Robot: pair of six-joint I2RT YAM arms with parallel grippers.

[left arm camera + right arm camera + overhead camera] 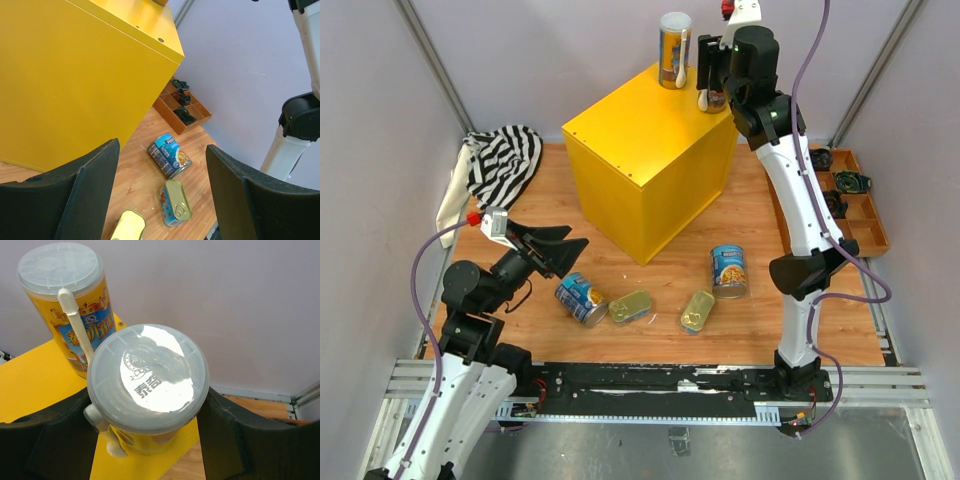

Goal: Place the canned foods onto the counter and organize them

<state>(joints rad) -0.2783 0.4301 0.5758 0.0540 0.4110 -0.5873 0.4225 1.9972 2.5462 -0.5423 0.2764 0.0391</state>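
While my right gripper [147,400] is clasping a tall white-lidded can [150,375] at the far corner of the yellow counter [35,380], just beside the other tall can [62,300], my left gripper [162,147] is hanging open and empty, facing a blue-labelled can [170,155] lying on the wooden table [140,185]

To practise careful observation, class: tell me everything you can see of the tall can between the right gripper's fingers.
The tall can is slim, upright and yellow-labelled, with a ribbed translucent plastic lid over a shiny foil seal. A white plastic spoon runs down its side. The right gripper clamps it between black fingers. It is over a corner of the yellow box, before a matching can; its base is hidden.
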